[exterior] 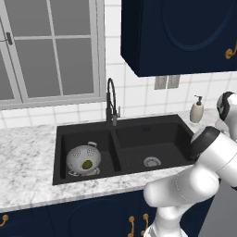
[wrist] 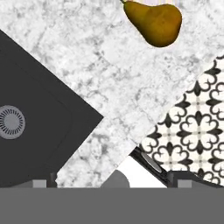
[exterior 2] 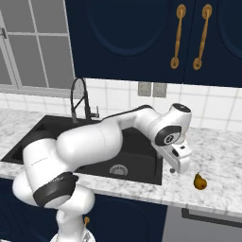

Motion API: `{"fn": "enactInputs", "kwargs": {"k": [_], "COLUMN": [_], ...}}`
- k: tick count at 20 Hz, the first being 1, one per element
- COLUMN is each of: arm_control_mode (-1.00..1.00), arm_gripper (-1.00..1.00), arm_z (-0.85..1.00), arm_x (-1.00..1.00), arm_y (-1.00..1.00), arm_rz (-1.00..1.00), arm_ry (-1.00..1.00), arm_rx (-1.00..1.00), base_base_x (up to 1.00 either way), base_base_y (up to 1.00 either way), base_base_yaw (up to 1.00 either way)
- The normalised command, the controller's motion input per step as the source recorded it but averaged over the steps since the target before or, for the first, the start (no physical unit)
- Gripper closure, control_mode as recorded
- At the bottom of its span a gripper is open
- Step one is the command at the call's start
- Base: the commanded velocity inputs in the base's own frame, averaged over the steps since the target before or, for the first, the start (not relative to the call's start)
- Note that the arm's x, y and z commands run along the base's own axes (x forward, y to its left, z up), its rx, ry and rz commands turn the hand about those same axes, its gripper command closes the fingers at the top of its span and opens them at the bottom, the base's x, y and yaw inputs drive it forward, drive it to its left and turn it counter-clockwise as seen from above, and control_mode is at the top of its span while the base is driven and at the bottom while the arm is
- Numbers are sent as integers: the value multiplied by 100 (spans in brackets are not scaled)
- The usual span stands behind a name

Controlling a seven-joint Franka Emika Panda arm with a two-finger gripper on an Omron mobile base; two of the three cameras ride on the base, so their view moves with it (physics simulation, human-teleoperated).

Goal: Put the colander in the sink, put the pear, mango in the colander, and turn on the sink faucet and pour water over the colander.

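One fruit remains outside the colander (exterior: 84, 160): the pear (exterior 2: 200, 181), which lies on its side on the marble counter (exterior 2: 222, 156) to the right of the sink (exterior: 157, 134), well apart from the basin rim. The colander already sits in the left basin with a yellow-green fruit, judged to be the mango (exterior: 86, 164), inside it. The sink faucet (exterior: 111, 102) stands behind the divider between the two basins.

The step in hand is judged to be the approach to the pear. In the hand view the pear (wrist: 154, 22) sits near the top edge, off the line between the fingertips, so the hand (exterior 2: 181, 166) should move further over the counter until the fruit is centred before it descends. The fingers should straddle the broad body, not the tapered neck, since the rounded skin is likely to slip or roll under an uneven squeeze.

The hand hovers above the counter just right of the sink corner, near the pear but not touching it. Its fingers stand wide apart and hold nothing.
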Motion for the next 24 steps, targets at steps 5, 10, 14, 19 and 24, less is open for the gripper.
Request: {"fn": "enactInputs", "kwargs": {"k": [5, 10, 14, 19, 24], "arm_control_mode": [-100, -100, -100, -100, -100], "arm_gripper": [-100, -100, -100, -100, -100], "arm_z": [-2, -13, -21, -1, -1], "arm_x": [-1, -2, 0, -10, -26], "arm_y": [-16, -27, -18, -31, -42], "arm_rz": [30, 28, 29, 30, 24], "arm_ry": [0, -8, -5, -2, -2], "arm_rx": [-8, -2, -9, -7, 0], "base_base_x": [0, 0, 0, 0, 0], "base_base_y": [0, 0, 0, 0, 0], "base_base_yaw": [0, 0, 0, 0, 0]}}
